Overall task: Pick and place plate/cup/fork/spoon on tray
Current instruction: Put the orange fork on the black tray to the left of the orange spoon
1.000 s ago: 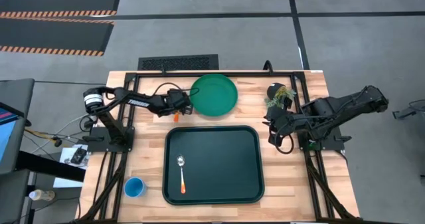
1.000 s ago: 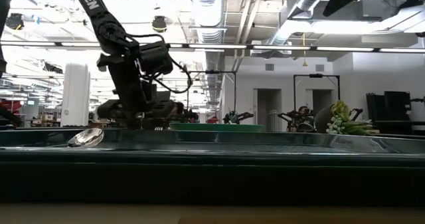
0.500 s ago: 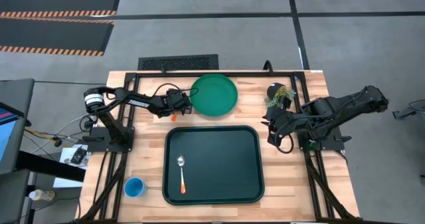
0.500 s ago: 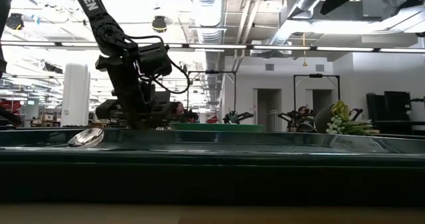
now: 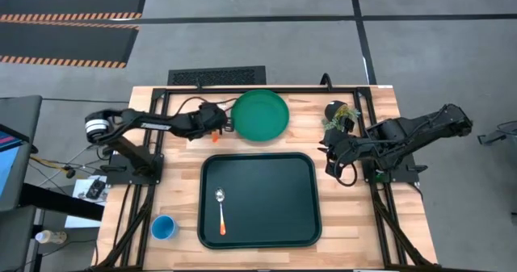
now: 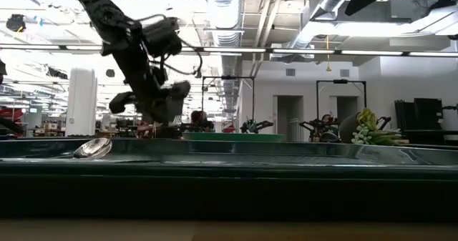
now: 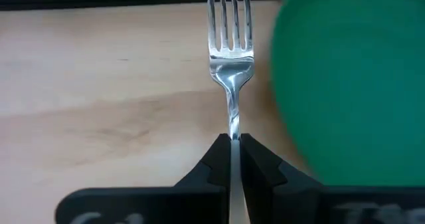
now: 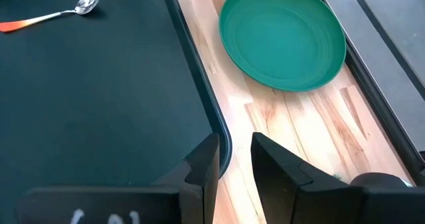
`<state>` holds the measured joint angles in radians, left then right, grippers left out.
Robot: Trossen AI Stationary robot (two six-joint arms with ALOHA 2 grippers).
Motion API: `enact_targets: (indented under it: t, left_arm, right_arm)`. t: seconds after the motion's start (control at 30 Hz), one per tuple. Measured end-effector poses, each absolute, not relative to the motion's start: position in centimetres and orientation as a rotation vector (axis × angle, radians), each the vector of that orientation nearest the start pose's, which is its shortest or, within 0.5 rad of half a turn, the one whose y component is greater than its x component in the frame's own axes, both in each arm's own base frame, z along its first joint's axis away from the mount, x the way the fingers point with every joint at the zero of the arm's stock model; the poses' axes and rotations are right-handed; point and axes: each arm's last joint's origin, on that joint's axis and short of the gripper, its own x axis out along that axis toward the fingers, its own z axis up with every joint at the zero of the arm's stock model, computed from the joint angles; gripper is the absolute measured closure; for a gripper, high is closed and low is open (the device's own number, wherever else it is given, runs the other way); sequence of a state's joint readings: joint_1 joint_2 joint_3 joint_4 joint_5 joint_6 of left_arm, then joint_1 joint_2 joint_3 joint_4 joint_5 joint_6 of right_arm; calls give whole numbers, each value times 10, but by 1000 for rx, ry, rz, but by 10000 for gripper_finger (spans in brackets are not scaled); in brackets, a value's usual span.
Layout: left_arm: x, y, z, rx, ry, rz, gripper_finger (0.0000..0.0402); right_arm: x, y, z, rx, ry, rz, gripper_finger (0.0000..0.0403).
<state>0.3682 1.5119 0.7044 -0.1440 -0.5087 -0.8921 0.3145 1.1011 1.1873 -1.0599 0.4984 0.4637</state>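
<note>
A: Where is the left hand (image 7: 231, 159)?

B: At the far side of the counter (image 5: 178, 183), just beside the green plate (image 5: 260, 115). Its two dark fingers (image 7: 213, 163) are clamped on the fork (image 7: 231, 51), whose tines point forward over the bare wood, with the plate's rim close alongside.

A: Is the fork off the counter?

B: It seems lifted in the low view, where the left hand (image 6: 163, 112) hangs above the tray's rim line, but the rim hides the counter there, so I can't be sure.

A: And the tray (image 5: 266, 223)?

B: It lies in the middle of the counter. The spoon (image 5: 220, 210) rests inside it near the left edge, bowl toward the far side, orange handle toward the near side.

A: The cup (image 5: 164, 227)?

B: On the counter at the near left corner, apart from the tray.

A: The right arm?

B: The right hand (image 5: 329, 154) waits at the tray's far right corner, fingers (image 8: 203, 165) a little apart with nothing between them. A small potted plant (image 5: 340, 113) stands just behind it.
</note>
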Motion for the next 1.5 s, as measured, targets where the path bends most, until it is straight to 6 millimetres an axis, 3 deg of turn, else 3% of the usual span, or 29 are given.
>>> enact_targets:
  t: [0.13, 0.27, 0.47, 0.67, 0.83, 1.0, 1.13, 1.3, 1.5]
  left_arm:
    - [254, 82, 174, -734, 464, 1086, 400]
    - [260, 40, 185, -776, 359, 1026, 400]
    - [260, -36, 188, -881, 223, 915, 401]
    - [256, -89, 191, -969, 186, 802, 401]
    - [283, -128, 207, -942, 207, 740, 401]
    - [313, -158, 218, -812, 330, 842, 401]
    - [328, -184, 216, -820, 361, 963, 401]
    - [330, -212, 191, -864, 415, 1111, 401]
    - [323, -222, 175, -881, 474, 1231, 395]
  right_arm:
    - [187, 46, 343, 57, 825, -374, 290]
    - [187, 46, 343, 63, 818, -376, 290]
    - [190, 47, 345, 84, 780, -368, 290]
    - [191, 47, 346, 89, 775, -367, 290]
    - [191, 48, 346, 101, 766, -368, 290]
    - [191, 48, 346, 110, 765, -369, 290]
    - [190, 51, 347, 104, 763, -352, 290]
    - [189, 58, 347, 92, 763, -321, 290]
    - [187, 65, 347, 78, 761, -282, 290]
